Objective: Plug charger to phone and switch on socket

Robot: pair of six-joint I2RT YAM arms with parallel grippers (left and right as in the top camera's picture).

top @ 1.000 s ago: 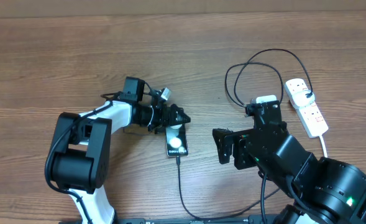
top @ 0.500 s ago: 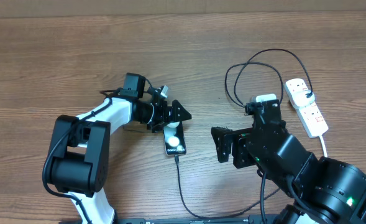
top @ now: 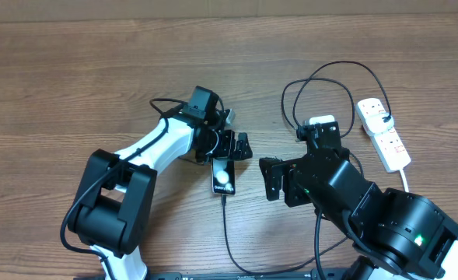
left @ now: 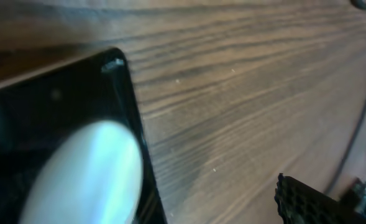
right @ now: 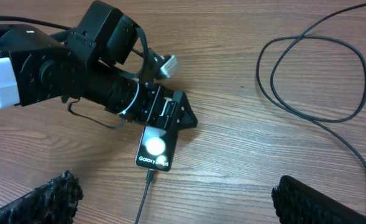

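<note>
The black phone [top: 223,179] lies flat on the table with a white circle lit on its face, and also shows in the right wrist view [right: 155,151]. The charger's connector [top: 223,199] sits in its near end, and the black cable [top: 227,233] runs toward the front edge. My left gripper [top: 232,148] is open and low over the phone's far end. The left wrist view shows the phone [left: 58,155] up close, with one finger [left: 310,202] to its right. My right gripper [top: 272,180] is open and empty just right of the phone. The white socket strip [top: 384,134] lies at the far right.
The black charger cable makes large loops [top: 333,74] behind my right arm, also seen in the right wrist view [right: 313,81]. The strip's white cord [top: 406,183] runs toward the front. A plug sits in the strip's far end [top: 376,115]. The wood table [top: 73,70] extends left.
My left arm has swung to the right and its gripper now sits over the phone's far end. The phone has shifted slightly. My right arm has edged left.
</note>
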